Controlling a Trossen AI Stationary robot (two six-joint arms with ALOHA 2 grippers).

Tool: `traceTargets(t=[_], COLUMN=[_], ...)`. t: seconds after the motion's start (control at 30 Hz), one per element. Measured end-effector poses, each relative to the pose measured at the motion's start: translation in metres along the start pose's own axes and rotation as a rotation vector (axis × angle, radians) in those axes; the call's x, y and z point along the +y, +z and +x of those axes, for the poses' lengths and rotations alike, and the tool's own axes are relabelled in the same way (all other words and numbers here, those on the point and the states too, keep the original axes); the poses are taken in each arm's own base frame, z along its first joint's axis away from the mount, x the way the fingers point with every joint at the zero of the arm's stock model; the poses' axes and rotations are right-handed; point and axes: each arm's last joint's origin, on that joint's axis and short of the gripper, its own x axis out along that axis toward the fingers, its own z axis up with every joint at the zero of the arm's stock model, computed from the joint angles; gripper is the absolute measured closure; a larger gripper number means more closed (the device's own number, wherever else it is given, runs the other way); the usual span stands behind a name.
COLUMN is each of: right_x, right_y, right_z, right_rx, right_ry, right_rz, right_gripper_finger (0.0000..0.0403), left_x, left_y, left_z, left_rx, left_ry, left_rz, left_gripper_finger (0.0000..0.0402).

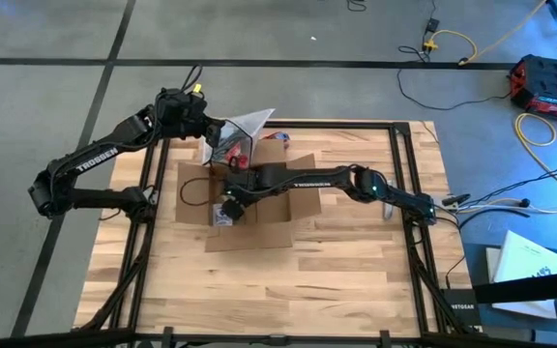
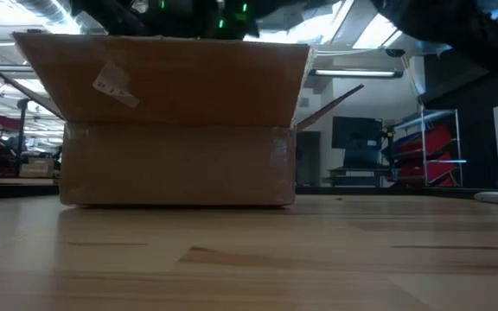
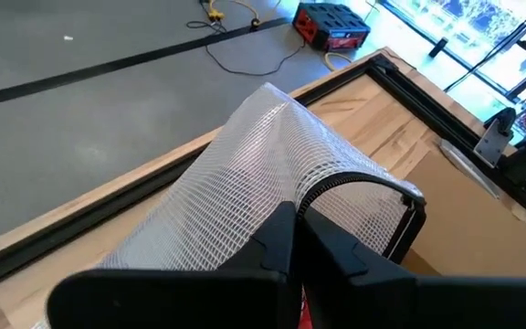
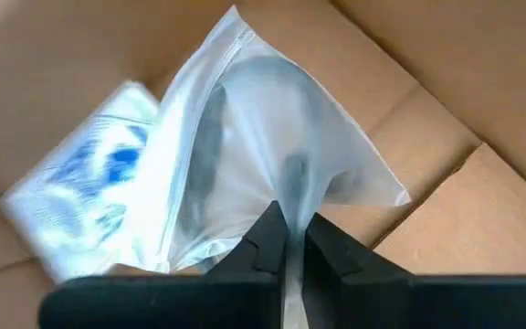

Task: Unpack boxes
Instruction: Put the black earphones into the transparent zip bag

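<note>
The brown box (image 1: 259,198), flat stiff card with open flaps, sits near the tabletop's (image 1: 356,280) middle. The right claw (image 4: 290,239) should lift slowly; it pinches a thin, floppy clear bag (image 4: 263,137) inside. At 11 o'clock, the left claw (image 3: 297,239) grips a crinkly mesh bag (image 3: 272,164).

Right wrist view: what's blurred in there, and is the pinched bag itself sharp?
Right wrist view: the blue-printed packet is smeared; the clear bag in the right gripper reads fairly sharp. Low view: the cardboard box is soft, ceiling lights glaring.
</note>
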Motion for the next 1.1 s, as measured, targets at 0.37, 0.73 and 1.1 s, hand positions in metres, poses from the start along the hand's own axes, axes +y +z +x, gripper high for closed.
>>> traceTargets(t=[0.37,0.73,1.1], right_x=[0.022,-0.012,-0.059], right_y=[0.002,0.043,0.073], right_z=[-0.098,-0.103,-0.093], right_rx=[-0.252,-0.434,-0.458], right_ry=[-0.026,-0.08,-0.139], right_rz=[-0.051,0.015,0.03], right_gripper_finger=[0.0402,0.0403,0.0403], left_x=[0.0,0.0,-0.001], left_y=[-0.001,-0.001,-0.004], left_z=[0.0,0.0,0.0], left_rx=[0.007,0.013,0.05], left_ry=[0.002,0.001,-0.035], left_rz=[-0.004,-0.054,-0.073], left_gripper_finger=[0.0402,0.0402,0.0402])
